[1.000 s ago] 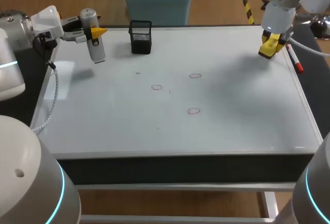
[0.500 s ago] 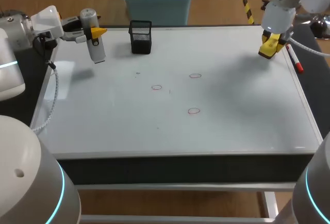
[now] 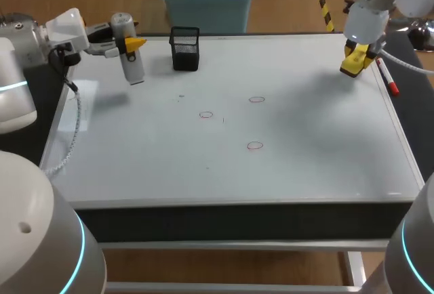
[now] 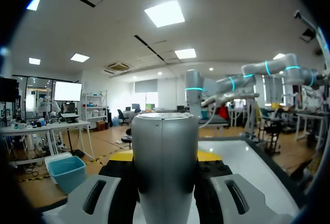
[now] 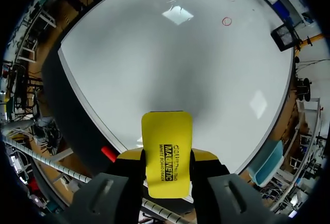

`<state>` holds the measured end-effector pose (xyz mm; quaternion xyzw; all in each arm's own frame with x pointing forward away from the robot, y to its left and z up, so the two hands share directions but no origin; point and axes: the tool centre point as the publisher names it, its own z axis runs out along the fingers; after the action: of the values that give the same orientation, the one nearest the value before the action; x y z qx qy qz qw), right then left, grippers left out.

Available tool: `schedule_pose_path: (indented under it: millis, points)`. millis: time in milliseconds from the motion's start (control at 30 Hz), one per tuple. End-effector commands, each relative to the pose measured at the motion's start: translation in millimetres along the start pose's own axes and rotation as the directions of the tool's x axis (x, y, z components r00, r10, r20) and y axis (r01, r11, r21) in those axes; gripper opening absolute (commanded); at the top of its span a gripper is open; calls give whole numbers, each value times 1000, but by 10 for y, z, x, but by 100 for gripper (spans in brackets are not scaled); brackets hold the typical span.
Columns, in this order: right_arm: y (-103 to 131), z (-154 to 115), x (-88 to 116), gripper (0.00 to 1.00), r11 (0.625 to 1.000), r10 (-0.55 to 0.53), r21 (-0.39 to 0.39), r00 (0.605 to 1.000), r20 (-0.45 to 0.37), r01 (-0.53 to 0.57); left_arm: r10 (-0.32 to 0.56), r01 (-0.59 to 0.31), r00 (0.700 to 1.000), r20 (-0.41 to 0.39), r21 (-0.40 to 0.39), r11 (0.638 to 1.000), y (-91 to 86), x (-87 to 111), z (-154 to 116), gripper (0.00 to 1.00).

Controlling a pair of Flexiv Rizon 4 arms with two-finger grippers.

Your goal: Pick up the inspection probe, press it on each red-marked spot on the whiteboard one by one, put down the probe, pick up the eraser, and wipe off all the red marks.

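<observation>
Gripping the silver cylindrical inspection probe (image 3: pixel 129 55) in the left gripper (image 3: pixel 126 40), fingers closed on its smooth body from both sides. Hanging tilted in the upper left of the frame, tip clear of the white rectangular whiteboard (image 3: pixel 319 152), just left of the black mesh pen holder (image 3: pixel 184 48).

Gripping the yellow block eraser (image 5: pixel 166 152) in the right gripper (image 3: pixel 355 60), fingers closed on its flanks, in the upper right of the frame, close to the red marker pen (image 3: pixel 387 77) at the board's right edge.

Not yet pressed, judging by the probe's position: three small red rings near the middle of the frame, upper (image 3: pixel 256 99), left (image 3: pixel 206 114) and lower (image 3: pixel 255 145).

Likely trouble from here:
- Clipping the pen holder on the way to the rings, given how near it stands.
- Landing the probe on its edge rather than flat, owing to the tilt, then skidding and smearing the ink.
- Missing a ring outright, faint and small as each looks.
- Pushing too hard and driving the round body up through the fingers.
- Crowding both arms over the same central patch if the eraser comes in early.
</observation>
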<state>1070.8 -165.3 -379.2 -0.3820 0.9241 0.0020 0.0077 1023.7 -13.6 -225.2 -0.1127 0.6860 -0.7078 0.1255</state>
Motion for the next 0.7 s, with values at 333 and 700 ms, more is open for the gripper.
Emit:
schedule_pose_path:
  millis: [333,700]
  points:
    - [-10,-8,1,0,1000,-2,0,1000,-3,2,-18,23,991,-133,38,999,111,556,650,0]
    - [-10,-8,1,0,1000,-2,0,1000,-3,2,-84,100,963,-257,47,994,334,970,1080,0]
